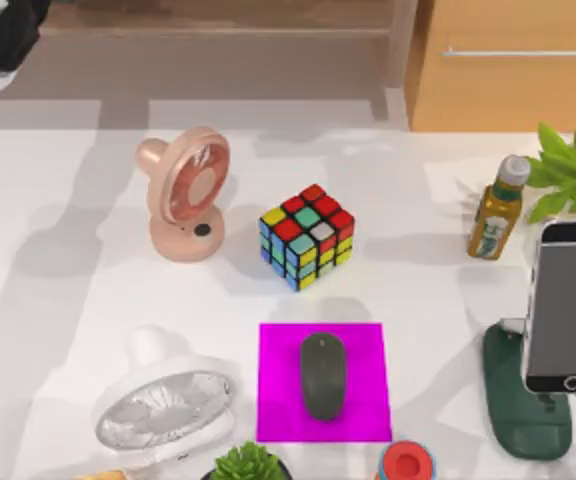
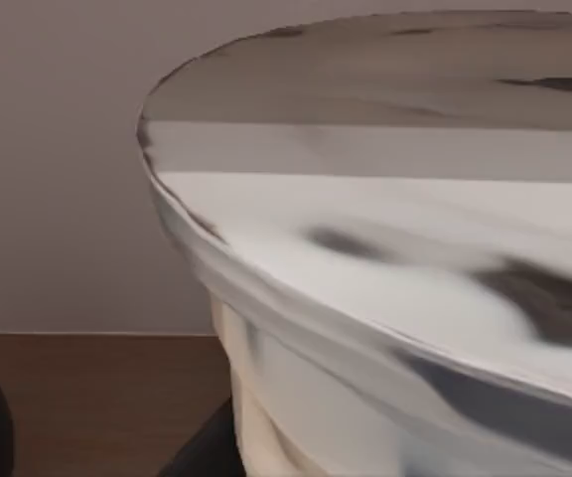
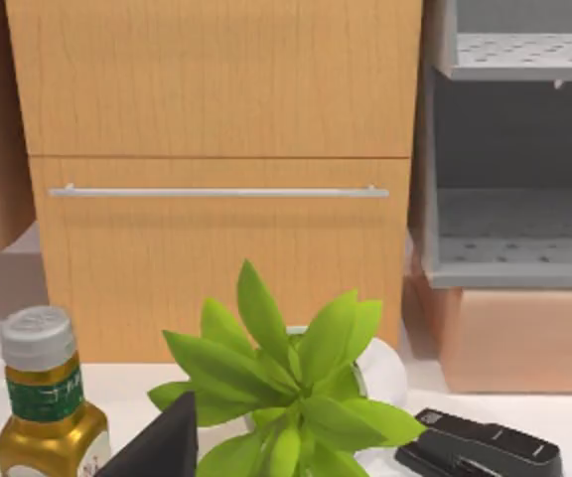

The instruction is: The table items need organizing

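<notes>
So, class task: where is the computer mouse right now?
In the top view, the computer mouse lies on the magenta mat near the table's front edge, below the puzzle cube.

Behind the glossy white table (image 1: 58, 290) stands a light wooden cabinet (image 3: 216, 149) with a slim silver bar handle (image 3: 216, 191). Beside it are grey perforated shelves (image 3: 514, 229), near a brown floor (image 2: 87, 397).

The white surface (image 1: 58, 330) carries a pink fan (image 1: 182, 196) at back left, a cube (image 1: 307, 236) near the middle, and a magenta mat (image 1: 366, 352) toward the front. A white fan (image 1: 164, 408) lies front left. At the right stand a bottle (image 1: 496, 210), a plant (image 1: 574, 168) and a dark green stand (image 1: 524, 410).
</notes>
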{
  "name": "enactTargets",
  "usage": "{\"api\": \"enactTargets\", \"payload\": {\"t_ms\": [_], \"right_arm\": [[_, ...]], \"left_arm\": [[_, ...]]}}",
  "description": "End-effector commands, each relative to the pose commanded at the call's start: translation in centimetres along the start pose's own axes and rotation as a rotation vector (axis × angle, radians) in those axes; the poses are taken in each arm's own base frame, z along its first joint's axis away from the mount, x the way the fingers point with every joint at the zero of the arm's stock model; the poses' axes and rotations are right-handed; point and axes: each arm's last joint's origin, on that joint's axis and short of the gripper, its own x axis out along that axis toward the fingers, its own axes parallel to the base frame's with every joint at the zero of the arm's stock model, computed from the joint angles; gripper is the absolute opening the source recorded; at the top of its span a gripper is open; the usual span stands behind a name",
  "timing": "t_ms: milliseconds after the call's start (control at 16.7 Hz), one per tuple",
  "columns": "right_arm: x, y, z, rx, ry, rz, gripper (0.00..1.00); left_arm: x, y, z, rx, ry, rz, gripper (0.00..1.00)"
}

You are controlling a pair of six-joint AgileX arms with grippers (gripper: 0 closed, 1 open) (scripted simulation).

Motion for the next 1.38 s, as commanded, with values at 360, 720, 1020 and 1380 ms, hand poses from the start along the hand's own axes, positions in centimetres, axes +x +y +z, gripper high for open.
{"api": "enactTargets", "payload": {"t_ms": [360,720,1020,1380], "right_arm": [[0.0,0.0,0.0,0.0,0.0,0.0,1.0],[0.0,0.0,0.0,0.0,0.0,0.0,1.0],[0.0,0.0,0.0,0.0,0.0,0.0,1.0],[0.0,0.0,0.0,0.0,0.0,0.0,1.0]], "left_arm": [[-0.2,2.4,0.2,0.048,0.0,0.145,0.0],[0.1,-0.3,-0.2,-0.012,0.008,-0.035,0.0],[0.4,-0.7,-0.9,-0.027,0.031,-0.072,0.0],[0.4,-0.7,-0.9,-0.027,0.031,-0.072,0.38]]}}
